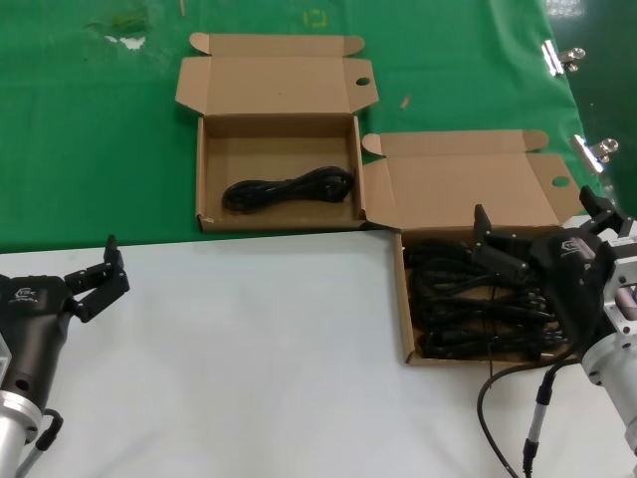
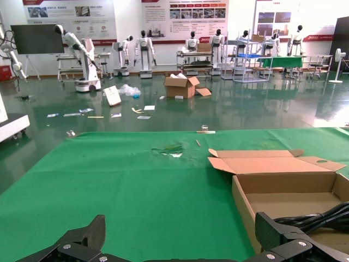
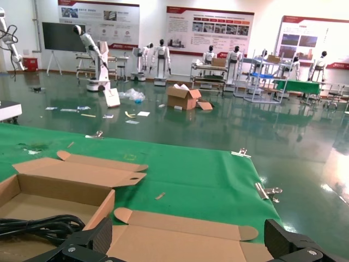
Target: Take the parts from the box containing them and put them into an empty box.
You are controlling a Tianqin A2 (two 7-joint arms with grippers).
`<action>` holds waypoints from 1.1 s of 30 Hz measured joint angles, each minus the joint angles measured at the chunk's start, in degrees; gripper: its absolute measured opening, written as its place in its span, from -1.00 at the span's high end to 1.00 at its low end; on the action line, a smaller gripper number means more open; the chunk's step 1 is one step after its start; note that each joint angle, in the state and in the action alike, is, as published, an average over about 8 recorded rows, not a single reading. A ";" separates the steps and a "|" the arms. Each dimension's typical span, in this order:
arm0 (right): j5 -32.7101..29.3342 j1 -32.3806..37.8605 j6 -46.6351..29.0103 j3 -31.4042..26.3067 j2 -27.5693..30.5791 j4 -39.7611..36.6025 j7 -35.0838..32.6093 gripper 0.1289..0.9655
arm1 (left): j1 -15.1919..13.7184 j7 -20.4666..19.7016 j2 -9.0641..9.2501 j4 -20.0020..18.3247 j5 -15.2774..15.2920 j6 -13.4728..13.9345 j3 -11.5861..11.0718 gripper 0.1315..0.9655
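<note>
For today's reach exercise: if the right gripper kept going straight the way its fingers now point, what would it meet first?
The right gripper, fingers open, hovers over the full box of cables and points forward, out above that box's folded-back lid. It would probably meet nothing close by, though depth is unclear.

Both cardboard boxes are plain brown: the far box (image 1: 207, 179) shows a mostly bare brown floor with one black cable bundle (image 1: 289, 188) on it, while the near box (image 1: 405, 299) is filled with a black cable tangle (image 1: 468, 299). The cloth (image 1: 90, 129) behind is bright green, the table surface (image 1: 269, 368) white. Both grippers, left (image 1: 98, 282) and right (image 1: 542, 234), are black, on silver-grey arms.
</note>
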 joint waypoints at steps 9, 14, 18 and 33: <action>0.00 0.00 0.00 0.00 0.00 0.00 0.00 -1.00 | 0.00 0.00 0.00 0.00 0.00 0.00 0.00 -1.00; 0.00 0.00 0.00 0.00 0.00 0.00 0.00 -1.00 | 0.00 0.00 0.00 0.00 0.00 0.00 0.00 -1.00; 0.00 0.00 0.00 0.00 0.00 0.00 0.00 -1.00 | 0.00 0.00 0.00 0.00 0.00 0.00 0.00 -1.00; 0.00 0.00 0.00 0.00 0.00 0.00 0.00 -1.00 | 0.00 0.00 0.00 0.00 0.00 0.00 0.00 -1.00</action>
